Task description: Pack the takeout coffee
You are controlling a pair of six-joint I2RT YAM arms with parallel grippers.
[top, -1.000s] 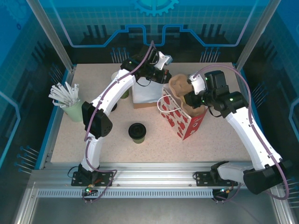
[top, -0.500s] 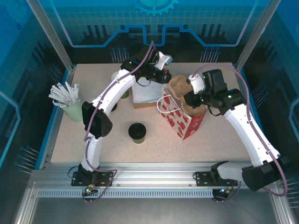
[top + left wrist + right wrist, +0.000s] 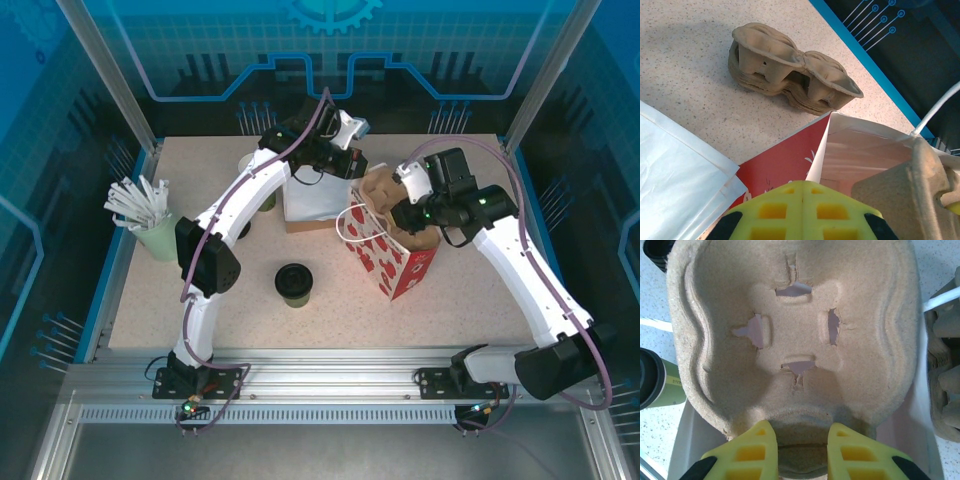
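Showed two arms, left arm [image 3: 235,200] and right arm [image 3: 520,260], in smooth white shells with bulky black joints. Stood on black bases [image 3: 195,375] bolted to a grey rail, with tiny green and red dots below them. Carried a mauve cable [image 3: 300,140] along each arm, tied down at points. Glowed with small green lights [image 3: 432,198] on the right wrist's black housing. Ended in a left gripper [image 3: 802,210] and a right gripper [image 3: 802,455] with yellow fingers [image 3: 752,455], moulded with square pockets and edged in black.
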